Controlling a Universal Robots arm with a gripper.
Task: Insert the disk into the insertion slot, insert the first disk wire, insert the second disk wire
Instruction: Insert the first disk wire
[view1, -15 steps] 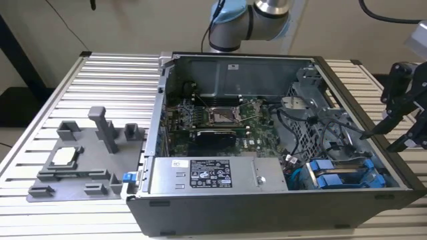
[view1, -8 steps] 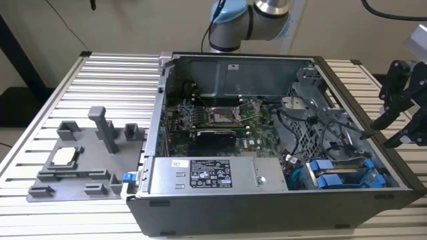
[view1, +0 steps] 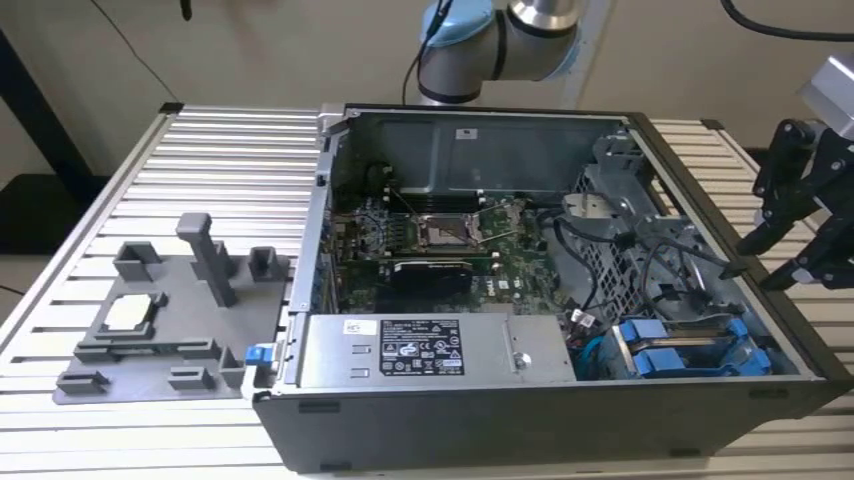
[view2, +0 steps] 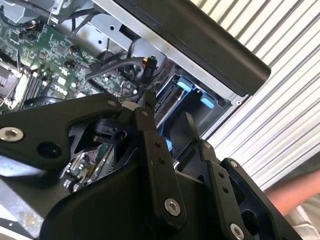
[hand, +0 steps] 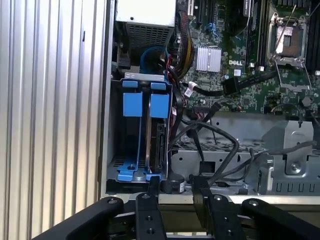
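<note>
My gripper (view1: 763, 262) hangs open and empty over the case's side wall at the exterior view's right, just outside the drive bay (view1: 687, 350). In the first wrist view its two black fingers (hand: 152, 195) stand apart with nothing between them. Two bright blue carrier frames (hand: 134, 102) stand side by side in the bay, and a drive's edge (hand: 159, 145) shows beside the one nearer the board. I cannot tell which of them is the disk. Loose black wires (hand: 212, 132) run from the motherboard toward the bay, and one ends in a black connector (view2: 146, 67).
The open computer case (view1: 534, 420) lies on a slatted metal table (view1: 227, 150). A grey fixture block (view1: 174, 310) sits at the exterior view's left. The power supply (view1: 427, 350) lies beside the bay. A person's arm (view2: 295, 195) shows beyond the case.
</note>
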